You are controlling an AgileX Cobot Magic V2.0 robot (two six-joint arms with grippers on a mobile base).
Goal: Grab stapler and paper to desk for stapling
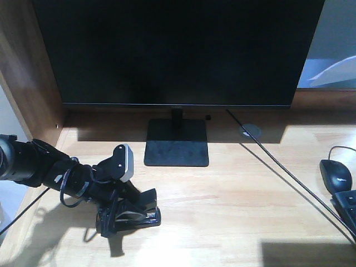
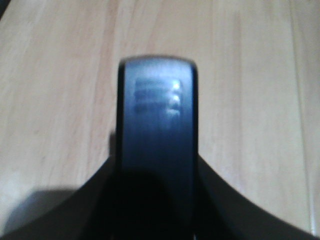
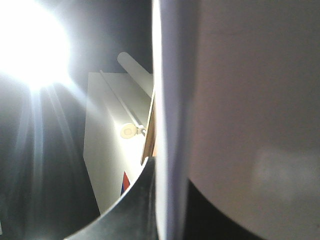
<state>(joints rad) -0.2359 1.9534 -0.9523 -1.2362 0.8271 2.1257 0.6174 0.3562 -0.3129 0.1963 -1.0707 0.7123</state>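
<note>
The left gripper [image 1: 119,208] is clamped on the stapler [image 1: 146,216], whose base appears to rest on the desk [image 1: 233,211] near its front-left corner, just in front of the monitor stand [image 1: 177,144]. In the right wrist view the paper [image 3: 240,100] runs edge-on through the right gripper [image 3: 165,200]. It looks pinched there and held aloft, not yet on the desk, though the fingertips themselves are hidden.

The thin sheet could sag, crease or slip out of its edge grip on the way down. It could also land across the mouse [image 1: 335,175] or the cable [image 1: 289,172] near the right edge and lie unevenly. The stapler could tip or skid if it is let go while tilted.

No writing is legible. The monitor [image 1: 178,50] has a mark on its lower bezel that is too small to read, and the stapler's end shows only blurred ridges.
</note>
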